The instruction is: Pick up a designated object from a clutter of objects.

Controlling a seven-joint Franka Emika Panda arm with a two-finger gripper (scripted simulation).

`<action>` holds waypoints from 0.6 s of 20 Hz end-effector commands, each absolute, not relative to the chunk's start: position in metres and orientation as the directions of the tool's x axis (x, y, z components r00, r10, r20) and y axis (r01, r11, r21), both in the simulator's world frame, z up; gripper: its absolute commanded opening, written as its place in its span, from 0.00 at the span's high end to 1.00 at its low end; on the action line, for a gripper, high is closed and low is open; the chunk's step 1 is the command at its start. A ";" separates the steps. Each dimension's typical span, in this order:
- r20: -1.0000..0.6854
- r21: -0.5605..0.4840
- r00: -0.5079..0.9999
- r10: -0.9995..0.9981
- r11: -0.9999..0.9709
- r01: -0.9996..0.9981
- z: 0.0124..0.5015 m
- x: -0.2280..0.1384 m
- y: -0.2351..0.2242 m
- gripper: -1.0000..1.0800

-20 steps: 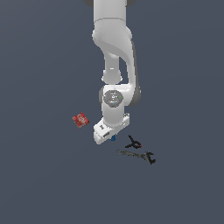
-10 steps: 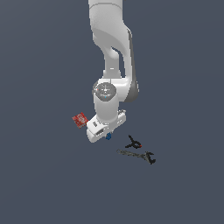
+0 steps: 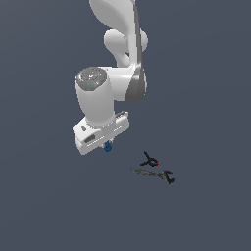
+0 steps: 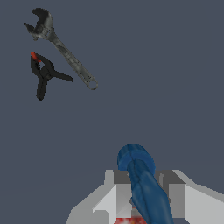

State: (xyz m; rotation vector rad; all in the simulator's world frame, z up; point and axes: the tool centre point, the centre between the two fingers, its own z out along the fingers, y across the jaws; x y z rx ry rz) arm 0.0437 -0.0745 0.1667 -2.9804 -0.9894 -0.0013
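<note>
The tiny bright-blue knobby item [image 3: 108, 146] hangs under my gripper [image 3: 105, 143], raised above the floor. In the wrist view the blue item [image 4: 142, 181] sits clamped between my two fingers [image 4: 177, 199], so the gripper [image 4: 146, 194] is shut on it. The black clamp with a red spot [image 3: 150, 160] and the long dark grey wrench [image 3: 153, 173] lie on the floor toward the exterior view's right; both also show in the wrist view, the clamp [image 4: 43, 75] and the wrench [image 4: 61, 47]. A sliver of the red packet [image 4: 129, 220] shows below the fingers.
The white arm [image 3: 115, 73] fills the upper middle of the exterior view and hides the red packet there. The floor [image 3: 206, 98] is plain dark grey.
The gripper has risen with the blue item in it and the arm has swung toward the exterior view's left, now covering the red packet. Clamp and wrench have not moved.
</note>
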 end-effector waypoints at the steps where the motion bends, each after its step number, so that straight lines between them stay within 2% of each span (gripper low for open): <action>1: 0.001 -0.001 0.801 0.598 -0.801 0.598 0.192 0.049 -0.090 1.00; 12: 0.001 -0.001 0.801 0.598 -0.801 0.598 0.295 0.073 -0.157 1.00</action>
